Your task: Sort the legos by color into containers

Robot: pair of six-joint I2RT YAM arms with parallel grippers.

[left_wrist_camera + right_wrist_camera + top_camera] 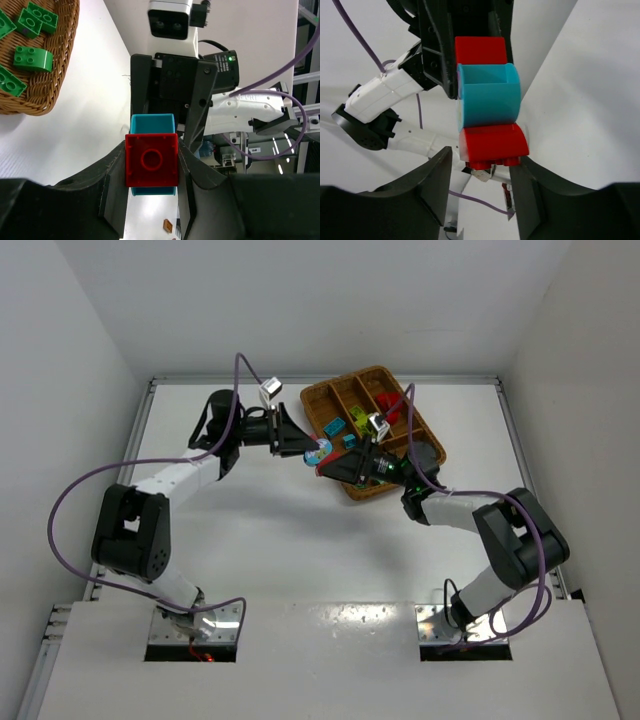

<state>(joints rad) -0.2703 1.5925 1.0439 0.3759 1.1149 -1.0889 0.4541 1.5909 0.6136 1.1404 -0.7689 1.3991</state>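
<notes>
The left claw (151, 161) is clamped on a red brick (151, 160), one finger pressed to each side, so its jaws stand narrow with that brick filling the gap. Stuck to the far face of the red brick is a cyan brick (152, 122), printed side up, and the whole clump hangs in the air above the white tabletop (85, 130). Straight ahead of the left claw, at the clump's opposite end, the right claw (480, 162) faces it. Its jaws stand moderately apart on either side of the other red brick (492, 142), which caps the cyan one at that end. A thin gap shows beside one finger, and I cannot tell whether the other finger touches the brick. Beyond the right claw's tips the order runs other red brick, cyan brick, then the red brick between the left claw's dark fingers (437, 55). Farther off, up and to the left of the left claw, the rounded corner of the wicker tray (45, 95) rests on the tabletop with several green bricks (32, 58) lying loose in it. From above, the tray also shows red pieces (388, 402) in a section beyond the right claw.
</notes>
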